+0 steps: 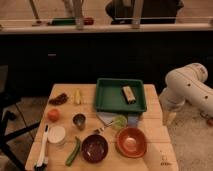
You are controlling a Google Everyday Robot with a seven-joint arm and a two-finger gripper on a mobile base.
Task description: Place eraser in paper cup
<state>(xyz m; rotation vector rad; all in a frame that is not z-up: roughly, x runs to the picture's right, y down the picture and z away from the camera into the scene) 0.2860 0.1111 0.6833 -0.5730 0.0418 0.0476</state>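
A single camera looks down from a raised spot at the near side of the wooden counter (155, 131), facing across it toward a dark cabinet front and a pale ledge beyond. It sits at a middling distance, so nearly the whole top shows, from the near edge up to the green tray (107, 97). The white arm (186, 86) enters at the right edge, and its end effector shows beside the counter's right edge.

Robotics test lab dressed as a kitchen: wooden table (156, 150) with bowls (94, 148) and green tray (101, 95), dark counter cabinets (75, 55) behind, white robot arm (190, 85) at right, gripper (170, 118) raised beside the table's right edge.
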